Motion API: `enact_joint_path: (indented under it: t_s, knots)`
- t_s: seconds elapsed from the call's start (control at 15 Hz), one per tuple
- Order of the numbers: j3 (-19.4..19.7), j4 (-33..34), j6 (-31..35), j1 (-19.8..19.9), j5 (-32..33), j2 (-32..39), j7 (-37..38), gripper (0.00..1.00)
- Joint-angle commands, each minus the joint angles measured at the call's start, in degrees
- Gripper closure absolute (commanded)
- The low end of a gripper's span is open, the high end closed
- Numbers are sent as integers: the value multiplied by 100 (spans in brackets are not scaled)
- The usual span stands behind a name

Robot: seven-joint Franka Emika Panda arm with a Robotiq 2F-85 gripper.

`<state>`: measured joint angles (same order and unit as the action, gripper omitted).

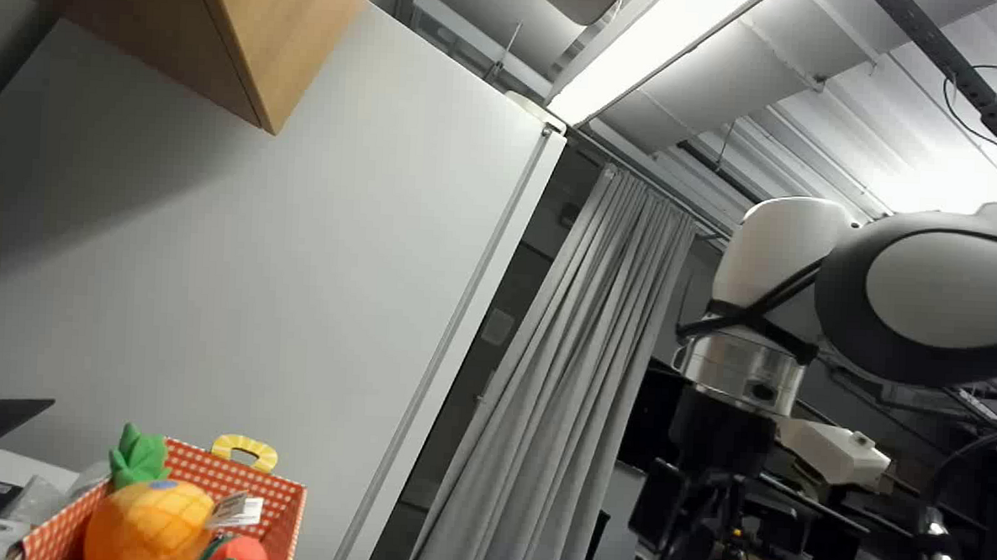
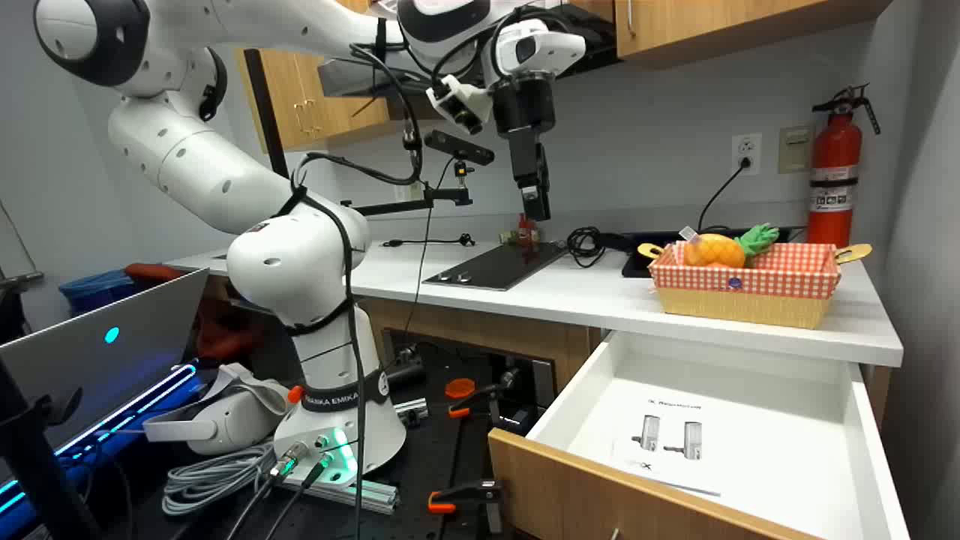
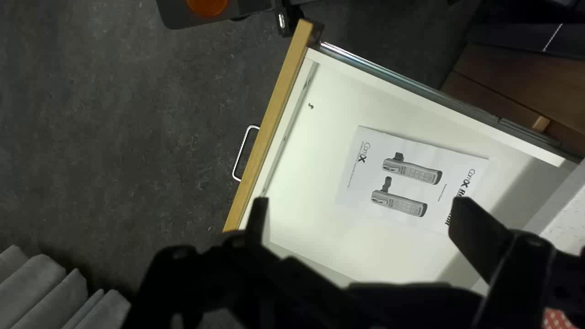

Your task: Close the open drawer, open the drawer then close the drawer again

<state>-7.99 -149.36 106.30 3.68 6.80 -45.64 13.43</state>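
white box-shaped drawer [image 2: 780, 442]: in an exterior view, stands open, its light-wood front well out from under the long white worktop [image 2: 585, 300].
white printed paper [image 2: 667, 450]: lies flat on the drawer's bottom.
black 2-fingered claw [image 2: 535, 208]: hangs pointing down from the white jointed arm [image 2: 187, 161], in the air and higher than the worktop; seen edge-on, its gap cannot be told here.
straw-coloured rectangular basket [image 2: 742, 306]: sits on the worktop above the drawer, lined with red-and-white checked cloth [image 2: 795, 282] and holding an orange plush pineapple [image 2: 712, 252] with green leaves.
red cylindrical fire extinguisher [image 2: 835, 176]: rises behind the basket, its base hidden.
claw: in the wrist view, its 2 black fingers [image 3: 477, 235], at the bottom, stand wide apart, the drawer's interior showing between them.
drawer: in the wrist view, open below the fingers; a thin silver metal handle [image 3: 240, 153] juts from the outside of its front, apart from the fingers.
paper: 2 grey keypad devices are printed on it; 1 fingertip overlaps its edge from this angle.
pleated grey curtain [image 3: 68, 292]: in the lower left corner, beside dark grey floor [image 3: 128, 137].
claw: in an exterior view, at the lower right, pointing down, dark against a dark room; the finger gap cannot be told.
basket: lower left, a yellow loop [image 1: 265, 457] on its rim, the pineapple and a round red object [image 1: 243, 548] inside.
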Motion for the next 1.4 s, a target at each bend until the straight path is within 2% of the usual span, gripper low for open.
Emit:
enact_joint_path:
  t_s: [0.0, 1.07, 1.33]
  knots:
    - [50, 14, -19, -65, 38, 12, 38, 0]
    - [50, 14, -19, -65, 38, 8, 37, 0]
    - [50, -13, 196, -7, 71, 280, 112, 0]
